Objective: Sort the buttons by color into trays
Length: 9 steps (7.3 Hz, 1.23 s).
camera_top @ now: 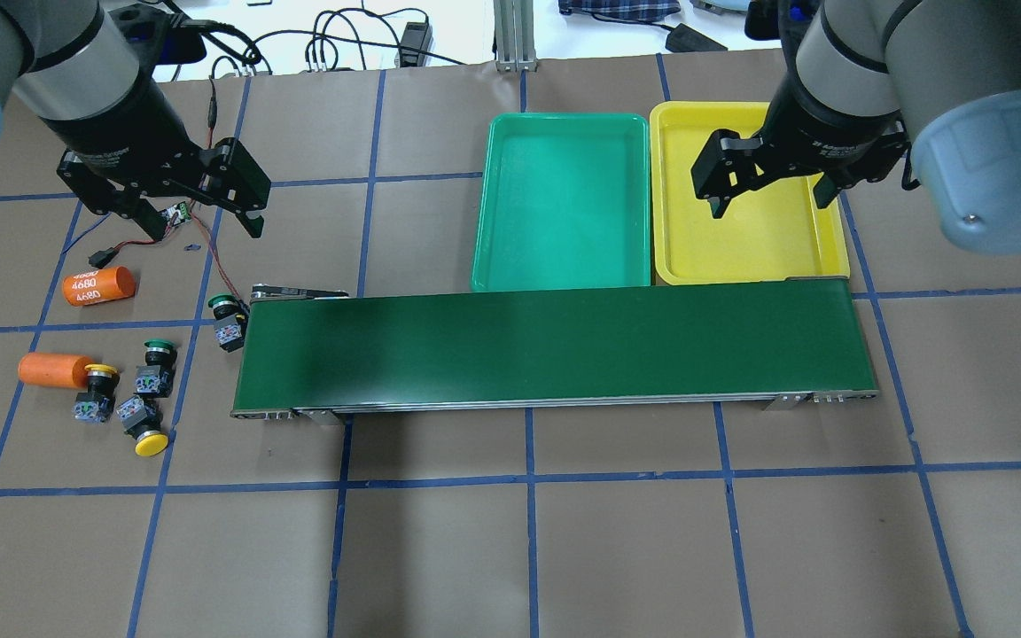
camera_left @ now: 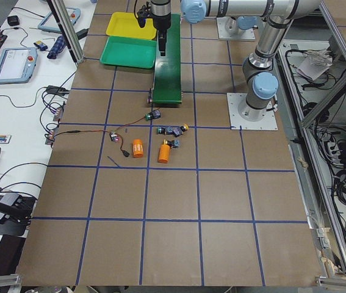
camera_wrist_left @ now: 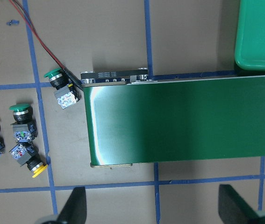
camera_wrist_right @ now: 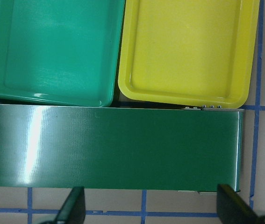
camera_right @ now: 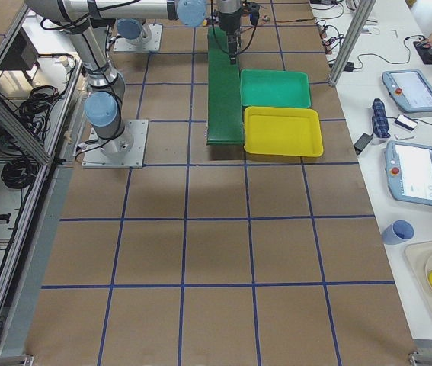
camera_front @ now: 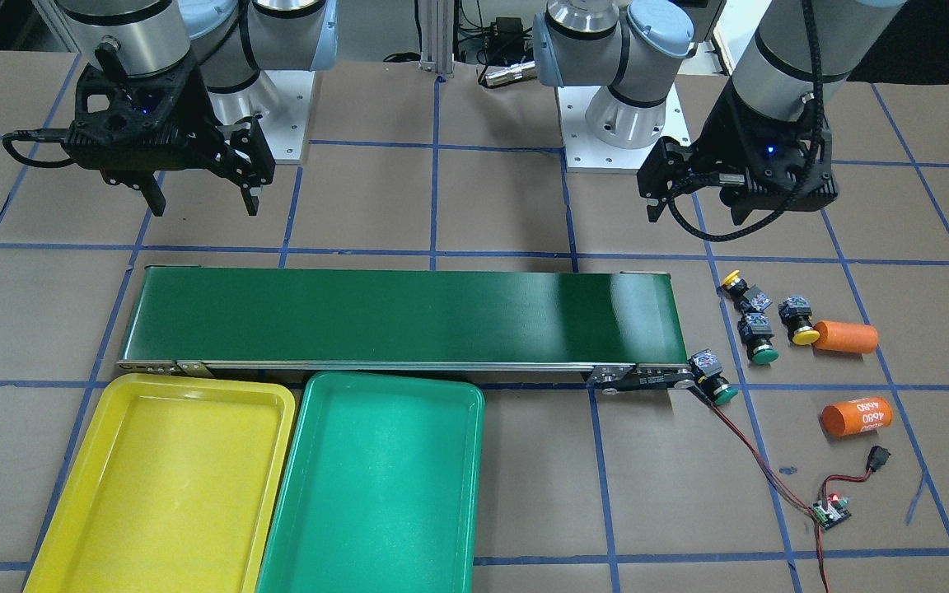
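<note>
Brown paper covers the table [camera_top: 510, 532], taped in a blue grid. In the overhead view, two orange cylinders [camera_top: 98, 285] sit at far left, the nearer one touching the cap of a yellow button [camera_top: 96, 390]. Clustered just beside it are a second yellow button [camera_top: 140, 427] and a green button [camera_top: 156, 365], all on their sides. The left gripper [camera_top: 205, 226] hovers beyond them, jaws wide, empty. A second green button [camera_top: 227, 319] lies against the left end of the dark green belt [camera_top: 555, 350], by a red-black wire [camera_top: 209, 252]. Beyond the belt's right half are the green tray [camera_top: 564, 283], then the yellow tray [camera_top: 741, 276], side by side. The right gripper [camera_top: 770, 199] hangs over the belt's right half, jaws wide, empty.
</note>
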Available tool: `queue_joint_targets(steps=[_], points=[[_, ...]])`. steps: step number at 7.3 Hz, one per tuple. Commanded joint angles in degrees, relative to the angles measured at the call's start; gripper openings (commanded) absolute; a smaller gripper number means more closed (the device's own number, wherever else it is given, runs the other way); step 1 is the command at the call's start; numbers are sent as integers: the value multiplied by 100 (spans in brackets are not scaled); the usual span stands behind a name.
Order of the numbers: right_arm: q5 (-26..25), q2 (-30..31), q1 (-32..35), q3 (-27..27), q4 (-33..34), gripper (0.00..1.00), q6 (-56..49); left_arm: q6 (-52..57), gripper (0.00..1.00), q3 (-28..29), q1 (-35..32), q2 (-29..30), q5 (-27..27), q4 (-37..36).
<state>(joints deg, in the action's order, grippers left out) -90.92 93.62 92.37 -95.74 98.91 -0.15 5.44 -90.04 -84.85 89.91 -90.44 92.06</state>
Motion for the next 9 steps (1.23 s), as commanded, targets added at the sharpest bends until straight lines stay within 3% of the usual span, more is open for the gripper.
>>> queue_joint_targets(steps=[1, 4, 9], points=[[13, -1, 0, -33, -3, 100, -2, 9, 100, 48, 632, 227, 0, -222], [-5, -1, 0, -59, -3, 100, -20, 587, 100, -5, 1557, 596, -61, -784], [39, -1, 0, -68, 24, 100, -73, 1397, 100, -49, 2252, 1790, -96, -2217]])
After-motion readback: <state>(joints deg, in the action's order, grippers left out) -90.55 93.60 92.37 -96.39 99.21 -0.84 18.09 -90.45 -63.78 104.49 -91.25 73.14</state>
